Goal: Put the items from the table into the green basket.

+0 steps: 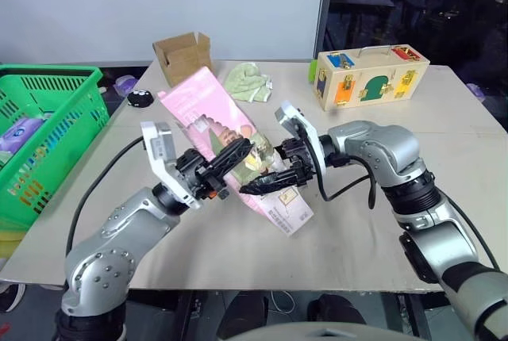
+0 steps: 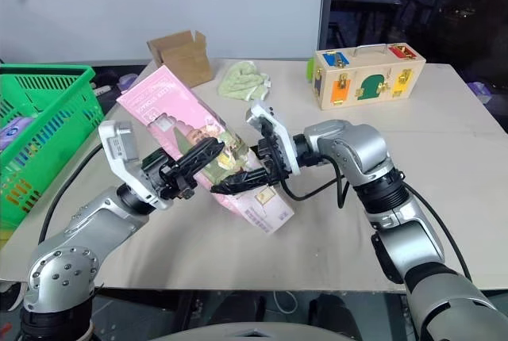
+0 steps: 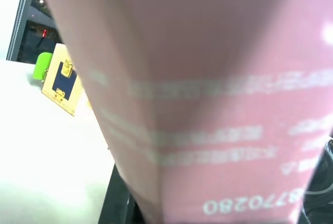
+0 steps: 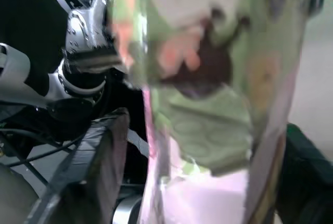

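Right up front, both arms meet over the near middle of the tabletop (image 1: 357, 230), and between them a long pink carton (image 1: 208, 111) hangs tilted in the air, its upper end leaning away toward the far left and its lower end, with the printed label, pointing down toward the near edge. Clamped tight on the middle of the carton is the left tool (image 1: 226, 168), its black fingers pressed against the flat printed face from the left side. Opposite it, the right tool (image 1: 270, 181) reaches in from the right; in the right wrist view one finger (image 4: 96, 174) stands off the carton's side with a clear gap, so its fingers sit loosely spread around the carton rather than squeezing it. Further back on the left, a green basket (image 1: 55, 79) stands past the tabletop's left edge, with a few packets lying inside. Toward the far side lie a crumpled pale green cloth (image 1: 248, 83) and a small black round thing (image 1: 140, 98), well apart from the carton. At the far edge sit an open brown cardboard box (image 1: 184, 55) on the left and a wooden box with coloured latches (image 1: 369, 78) on the right.
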